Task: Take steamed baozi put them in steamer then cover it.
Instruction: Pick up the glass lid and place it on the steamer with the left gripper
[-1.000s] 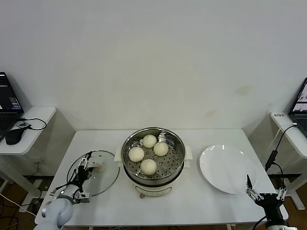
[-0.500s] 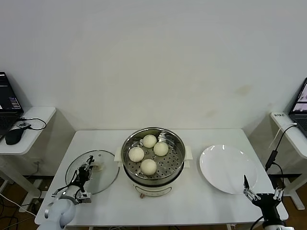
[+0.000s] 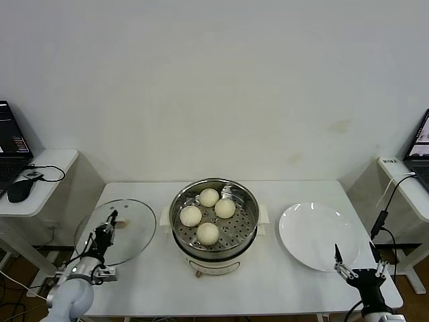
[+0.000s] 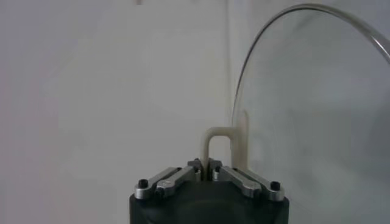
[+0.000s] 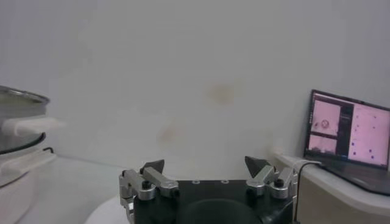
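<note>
Table (image 3: 288, 282): white, smooth, flat, set against a plain white wall
Steamer (image 3: 214, 236): round shiny steel pot at mid-table, perforated tray, cream base with side handles
Steamed baozi (image 3: 208, 233): four smooth cream-white round buns on the tray
Cover (image 3: 127, 228): clear glass disc, metal rim, lifted and tilted left of the steamer
Left gripper (image 3: 106, 233): clenched on the cover's cream bar handle (image 4: 214, 143)
Right gripper (image 3: 354, 257): fingers spread, holding nothing, near the glossy white plate (image 3: 315, 235)
</note>
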{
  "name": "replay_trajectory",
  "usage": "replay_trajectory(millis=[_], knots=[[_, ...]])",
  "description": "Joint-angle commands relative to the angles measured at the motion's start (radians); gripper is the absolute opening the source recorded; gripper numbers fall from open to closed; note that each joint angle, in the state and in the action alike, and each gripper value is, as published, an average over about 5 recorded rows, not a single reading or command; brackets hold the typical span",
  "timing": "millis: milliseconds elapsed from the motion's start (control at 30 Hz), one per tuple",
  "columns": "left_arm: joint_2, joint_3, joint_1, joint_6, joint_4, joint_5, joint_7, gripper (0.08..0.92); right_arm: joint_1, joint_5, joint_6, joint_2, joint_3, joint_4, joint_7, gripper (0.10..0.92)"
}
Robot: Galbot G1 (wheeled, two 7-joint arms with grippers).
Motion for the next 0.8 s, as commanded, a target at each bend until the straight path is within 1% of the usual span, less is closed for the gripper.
replay_trajectory(millis=[33, 233, 400, 533, 667, 800], knots=[[0.064, -0.079, 0.087, 0.119, -0.328, -0.083, 0.115, 0.13, 0.002, -0.026, 0.0, -0.003, -0.03, -0.004, 0.002, 0.823], [0.139, -0.002, 0.065, 0.23, -0.444, -0.235, 0.198, 0.13, 0.008, -0.04, 0.003, -0.011, -0.045, -0.013, 0.005, 0.823], [0.167, 0.102, 0.032, 0.287, -0.517, -0.283, 0.211, 0.13, 0.017, -0.08, -0.008, -0.002, -0.051, -0.025, 0.02, 0.823], [0.178, 0.199, -0.019, 0.32, -0.531, -0.288, 0.211, 0.13, 0.021, -0.141, -0.027, 0.016, -0.056, -0.036, 0.057, 0.823], [0.194, 0.325, -0.087, 0.386, -0.533, -0.319, 0.232, 0.13, 0.032, -0.202, -0.042, 0.029, -0.07, -0.052, 0.096, 0.823], [0.182, 0.41, -0.159, 0.448, -0.523, -0.31, 0.266, 0.13, 0.059, -0.26, -0.046, 0.038, -0.082, -0.079, 0.125, 0.823]])
